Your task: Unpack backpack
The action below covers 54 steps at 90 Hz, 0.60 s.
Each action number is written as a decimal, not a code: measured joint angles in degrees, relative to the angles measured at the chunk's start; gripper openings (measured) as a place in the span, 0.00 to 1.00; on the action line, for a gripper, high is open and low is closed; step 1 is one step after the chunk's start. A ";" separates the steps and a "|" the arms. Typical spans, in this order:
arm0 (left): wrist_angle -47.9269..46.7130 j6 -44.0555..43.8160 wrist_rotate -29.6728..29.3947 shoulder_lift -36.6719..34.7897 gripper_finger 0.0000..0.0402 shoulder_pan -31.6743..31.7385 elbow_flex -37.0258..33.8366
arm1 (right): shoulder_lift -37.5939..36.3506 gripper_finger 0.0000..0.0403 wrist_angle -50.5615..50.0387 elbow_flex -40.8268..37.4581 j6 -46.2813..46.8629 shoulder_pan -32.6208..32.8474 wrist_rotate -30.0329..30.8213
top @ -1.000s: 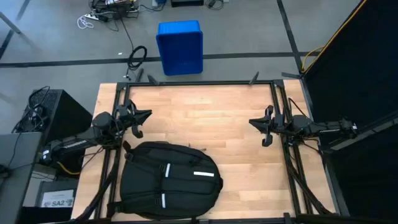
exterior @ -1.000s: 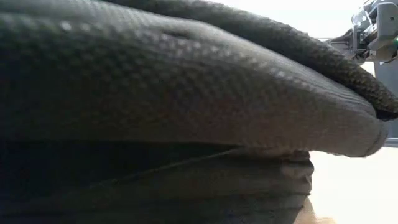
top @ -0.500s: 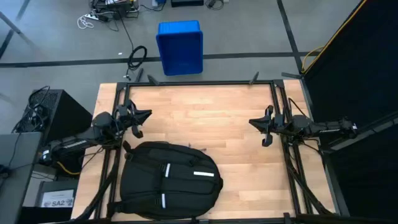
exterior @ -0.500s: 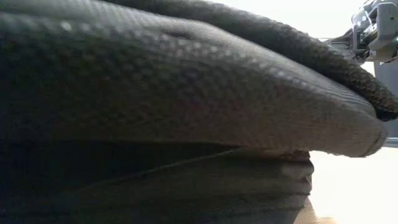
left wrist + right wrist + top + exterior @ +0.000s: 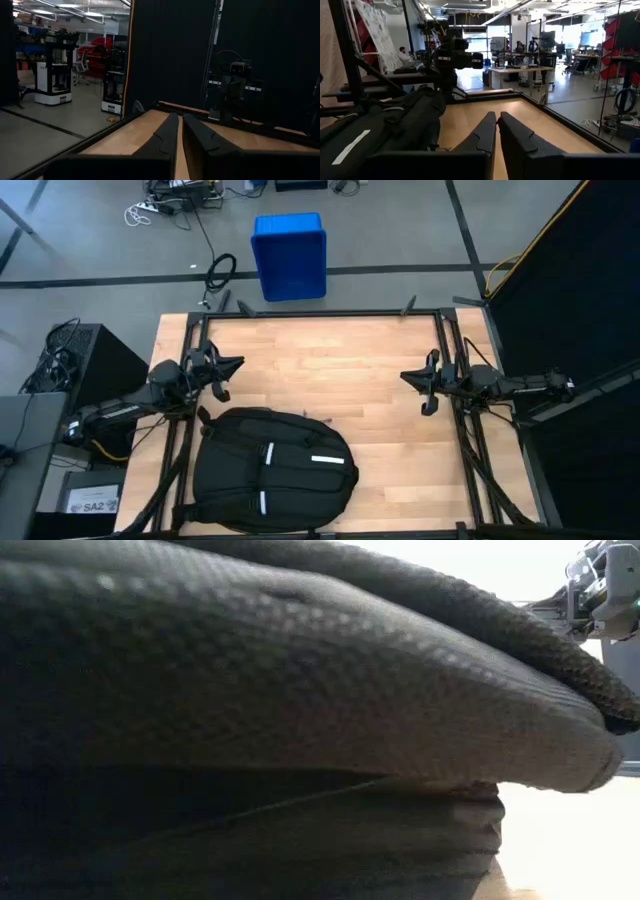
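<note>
Left hand and right hand both narrow, holding nothing, closed black backpack flat on table, contents hidden

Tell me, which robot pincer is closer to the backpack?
The left pincer. It sits just above the backpack's top edge, while the right pincer waits farther off across bare wood.

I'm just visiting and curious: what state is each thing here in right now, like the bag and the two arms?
Backpack: lying flat at the table's near edge, zipped shut as far as shows, untouched.
Left gripper: fingers shut, empty, parked above the table's left side, apart from the backpack.
Right gripper: fingers shut, empty, parked at the right side.
Blue bin: on the floor beyond the table; contents cannot be told.
</note>
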 joint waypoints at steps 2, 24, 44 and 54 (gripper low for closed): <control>0.02 0.00 -0.02 -0.02 0.00 -0.02 0.00 | 0.02 0.01 0.00 -0.01 0.00 0.00 0.01; 0.00 0.00 -0.02 0.00 0.00 0.00 0.00 | 0.01 0.02 0.00 -0.01 0.00 0.02 0.00; 0.00 -0.02 0.00 0.00 0.00 0.00 0.00 | 0.02 0.00 0.00 0.01 0.00 0.02 -0.01; 0.02 -0.01 -0.01 -0.01 0.00 0.00 -0.01 | 0.00 0.01 -0.01 0.00 0.00 0.01 0.00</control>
